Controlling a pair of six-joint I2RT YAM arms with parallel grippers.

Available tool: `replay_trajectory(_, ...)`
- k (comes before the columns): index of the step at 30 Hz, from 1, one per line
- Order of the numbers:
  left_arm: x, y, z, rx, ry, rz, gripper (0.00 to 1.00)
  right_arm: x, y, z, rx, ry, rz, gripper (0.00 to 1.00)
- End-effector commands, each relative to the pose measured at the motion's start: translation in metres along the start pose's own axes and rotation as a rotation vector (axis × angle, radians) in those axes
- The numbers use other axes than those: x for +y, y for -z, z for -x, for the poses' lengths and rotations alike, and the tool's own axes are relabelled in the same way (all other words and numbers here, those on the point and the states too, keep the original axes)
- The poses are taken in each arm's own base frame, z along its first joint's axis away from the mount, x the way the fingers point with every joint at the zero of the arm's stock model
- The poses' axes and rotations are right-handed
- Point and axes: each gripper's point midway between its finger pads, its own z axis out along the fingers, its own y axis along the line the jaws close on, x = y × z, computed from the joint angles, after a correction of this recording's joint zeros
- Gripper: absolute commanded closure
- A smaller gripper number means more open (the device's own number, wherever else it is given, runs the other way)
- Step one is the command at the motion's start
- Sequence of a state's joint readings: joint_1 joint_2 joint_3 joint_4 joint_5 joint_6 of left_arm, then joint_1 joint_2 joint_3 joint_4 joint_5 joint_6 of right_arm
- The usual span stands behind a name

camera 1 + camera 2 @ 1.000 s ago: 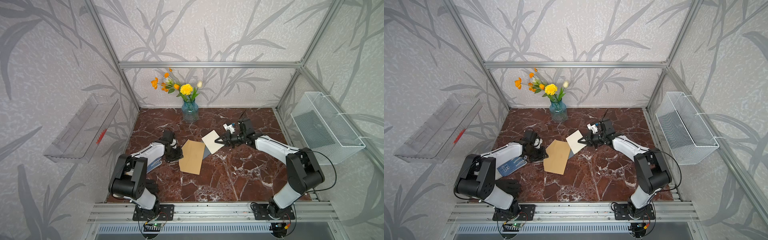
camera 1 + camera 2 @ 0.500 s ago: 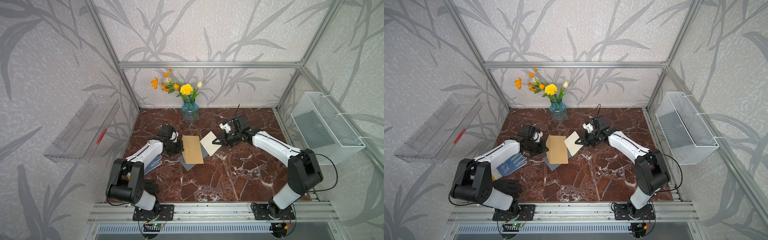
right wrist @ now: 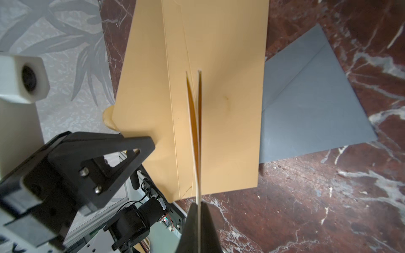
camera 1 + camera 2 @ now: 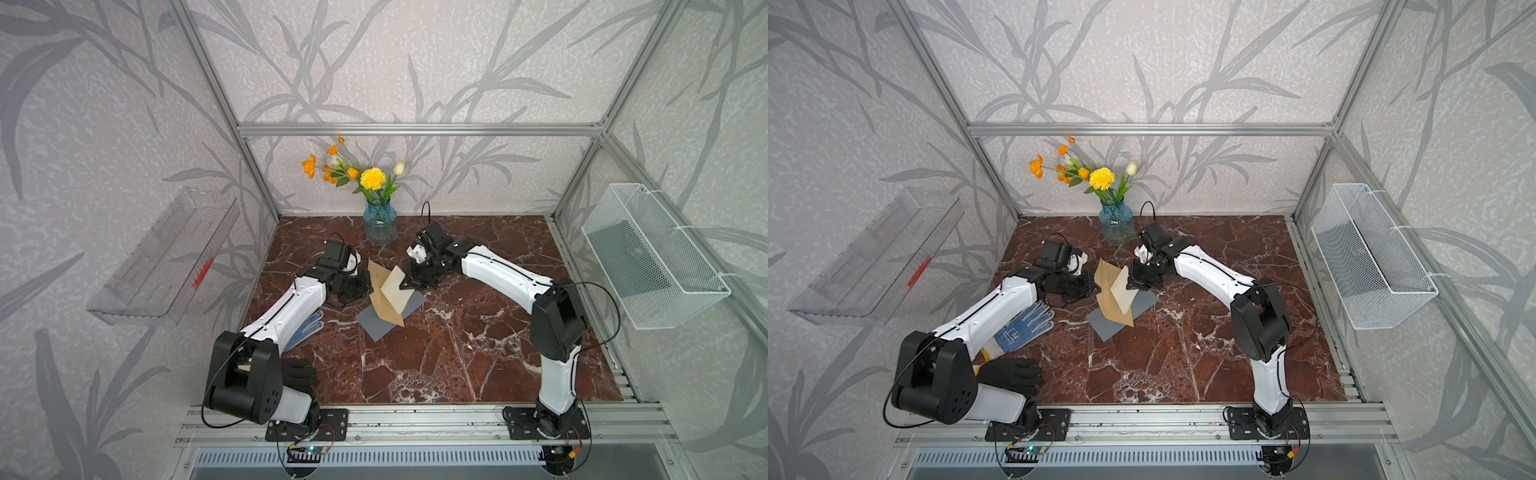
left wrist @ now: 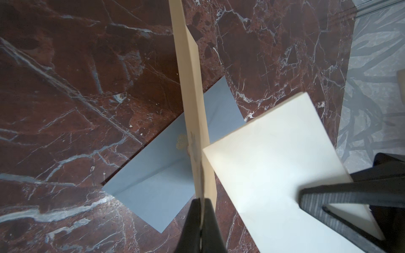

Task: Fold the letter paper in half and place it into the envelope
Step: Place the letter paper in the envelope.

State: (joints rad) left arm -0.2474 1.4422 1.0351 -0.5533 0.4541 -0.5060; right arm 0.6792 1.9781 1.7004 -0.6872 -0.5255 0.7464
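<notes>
In both top views my left gripper (image 4: 368, 286) is shut on one edge of the tan envelope (image 4: 376, 272), which it holds upright above the table. In the left wrist view that envelope (image 5: 191, 92) appears edge-on between the shut jaws (image 5: 202, 200). My right gripper (image 4: 405, 285) is shut on the folded cream letter paper (image 4: 395, 283), whose free end lies against the envelope's face. The right wrist view shows the paper's (image 3: 198, 131) two layers edge-on, slightly parted, in front of the envelope (image 3: 230, 98).
A grey-blue envelope (image 4: 374, 323) lies flat on the marble under both held pieces. A vase of flowers (image 4: 379, 226) stands behind. A blue dotted glove (image 4: 307, 330) and a black glove (image 4: 297, 374) lie front left. A wire basket (image 4: 652, 257) hangs right, a clear tray (image 4: 166, 257) left.
My left gripper has shut on the tan envelope and raised it from flat to upright, uncovering the grey-blue envelope. The right gripper has carried the folded paper leftward against it.
</notes>
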Motion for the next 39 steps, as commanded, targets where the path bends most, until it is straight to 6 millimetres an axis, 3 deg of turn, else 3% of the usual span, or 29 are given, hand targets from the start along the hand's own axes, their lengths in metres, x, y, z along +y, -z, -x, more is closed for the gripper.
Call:
replay_trajectory(1, -0.009, 0.009, 0.003, -0.012, -0.004, -0.005, 1.00, 0.009, 0.002, 0.000, -0.018, 0.028, -0.026, 1.00)
replay_trajectory(12, -0.036, 0.011, 0.004, -0.009, -0.032, -0.070, 1.00, 0.033, -0.001, 0.012, -0.077, 0.102, 0.003, 1.00)
replay_trajectory(20, -0.055, 0.007, 0.004, -0.005, -0.046, -0.124, 1.00, 0.062, -0.008, 0.023, -0.125, 0.166, 0.124, 1.00)
replay_trajectory(29, -0.061, 0.005, 0.005, 0.005, -0.042, -0.151, 1.00, 0.034, -0.033, 0.024, -0.099, 0.146, 0.044, 1.00)
replay_trajectory(39, -0.064, 0.005, 0.005, 0.012, -0.045, -0.163, 1.00, 0.003, -0.048, 0.028, -0.080, 0.143, -0.084, 1.00)
